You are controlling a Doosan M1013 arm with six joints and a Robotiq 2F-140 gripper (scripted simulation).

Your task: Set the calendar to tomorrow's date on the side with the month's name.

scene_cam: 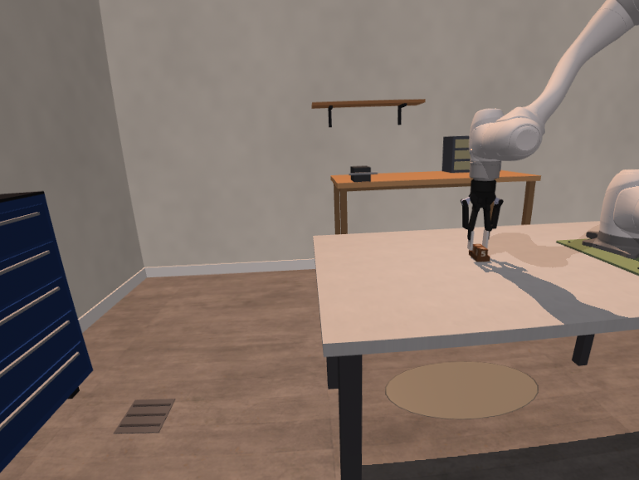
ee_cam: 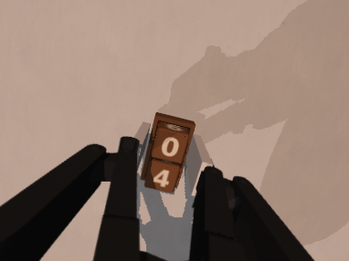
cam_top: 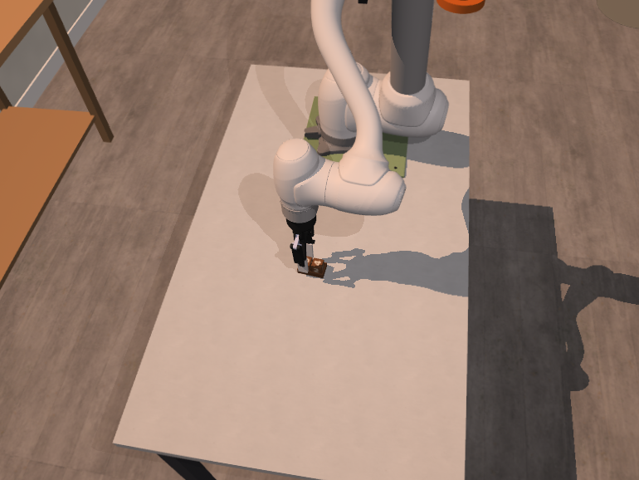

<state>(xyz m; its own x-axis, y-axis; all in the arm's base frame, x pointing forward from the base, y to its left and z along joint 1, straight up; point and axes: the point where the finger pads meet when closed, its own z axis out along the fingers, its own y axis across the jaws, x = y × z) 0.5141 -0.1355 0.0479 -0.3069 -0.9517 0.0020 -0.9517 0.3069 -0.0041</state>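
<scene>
The small brown tray (cam_top: 319,275) (scene_cam: 483,258) (ee_cam: 175,119) stands on the table. Two brown cubes sit side by side in it. In the wrist view one cube (ee_cam: 170,146) shows a 0 on top and the other cube (ee_cam: 161,178) shows a 4 on top. In the exterior view the end face of the near cube (scene_cam: 483,253) shows a 5. My gripper (cam_top: 308,261) (scene_cam: 477,247) (ee_cam: 168,141) is part open. Its light fingertips stand on either side of the tray's long sides, with gaps in the wrist view. The digits on the month side are not readable.
The green base plate (cam_top: 394,159) and the arm's base are at the back of the table (cam_top: 289,361). In the exterior view a wooden bench (scene_cam: 412,178) stands behind the table, and a blue drawer cabinet (scene_cam: 36,289) stands at the left.
</scene>
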